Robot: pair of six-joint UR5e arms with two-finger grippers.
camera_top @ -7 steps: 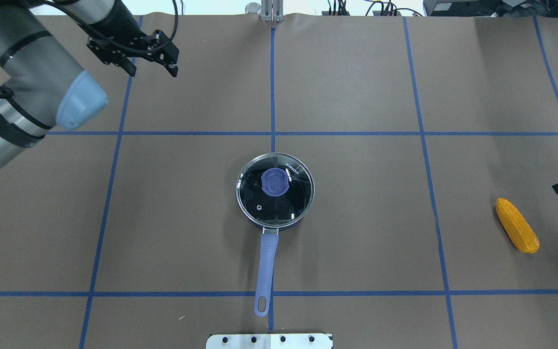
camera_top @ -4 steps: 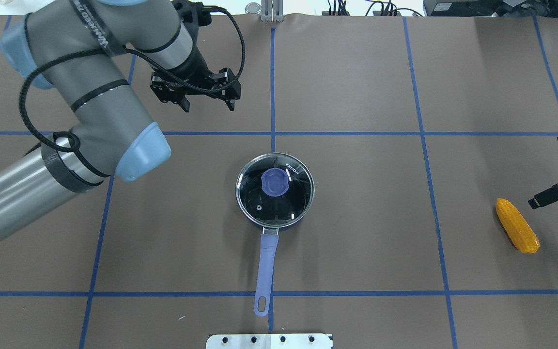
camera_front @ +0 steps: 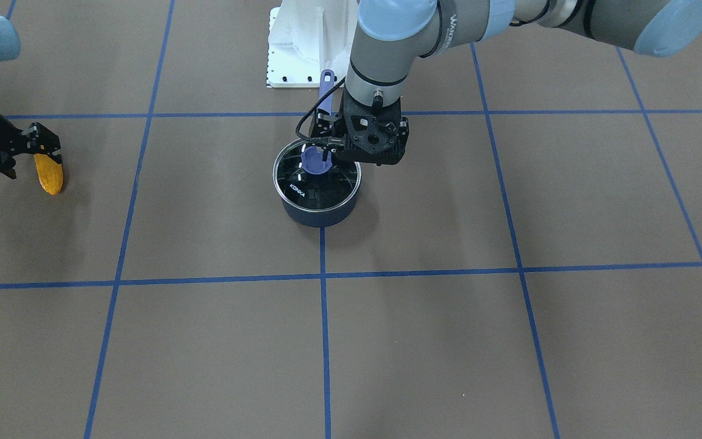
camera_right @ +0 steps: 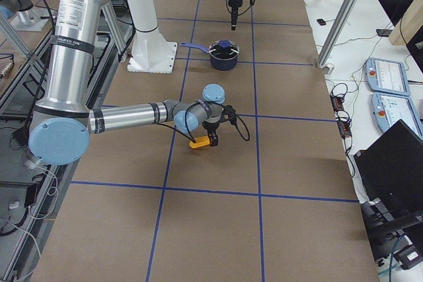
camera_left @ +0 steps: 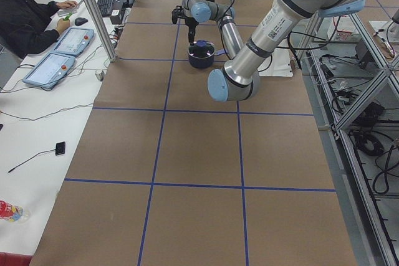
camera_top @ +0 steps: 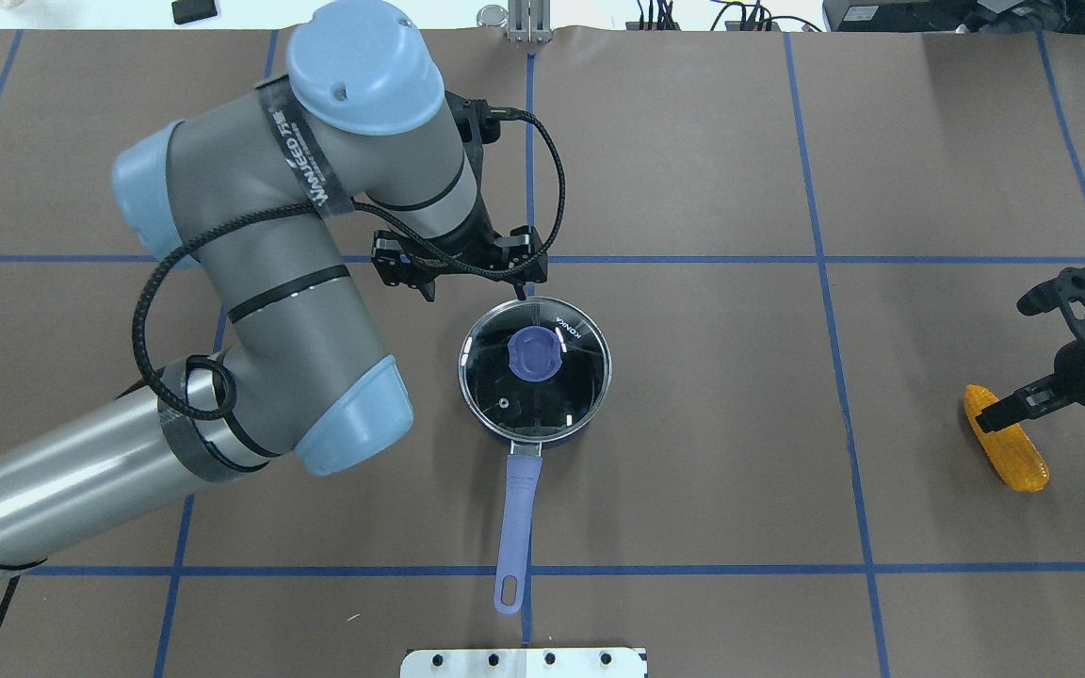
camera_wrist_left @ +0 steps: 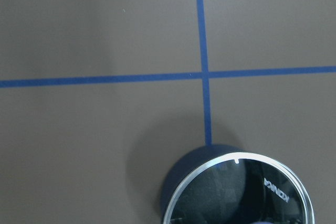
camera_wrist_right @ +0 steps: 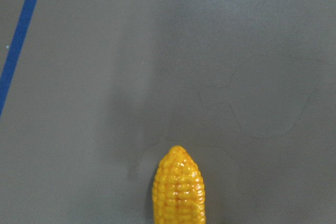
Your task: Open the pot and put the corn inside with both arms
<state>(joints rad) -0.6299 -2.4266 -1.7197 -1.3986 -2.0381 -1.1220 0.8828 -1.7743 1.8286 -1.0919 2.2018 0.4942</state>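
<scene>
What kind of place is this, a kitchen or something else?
Probably a robotics lab: a left arm and a right arm over a table with a blue tape grid, and an operator seated beside it with control pendants.

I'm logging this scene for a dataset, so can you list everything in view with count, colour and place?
pot: 1, dark navy with a purple-blue handle, table centre, handle towards the robot
lid: 1, clear glass with a purple knob, on the pot
corn: 1, orange-yellow, lying on the table at the robot's far right
table: 1, brown cover with a blue tape grid
mounting plate: 1, white, at the table's near edge
operator: 1, in black, seated at a side desk
left gripper: 1, black, open, just past the lid's far rim
right gripper: 1, black, open, over the corn's far end
</scene>
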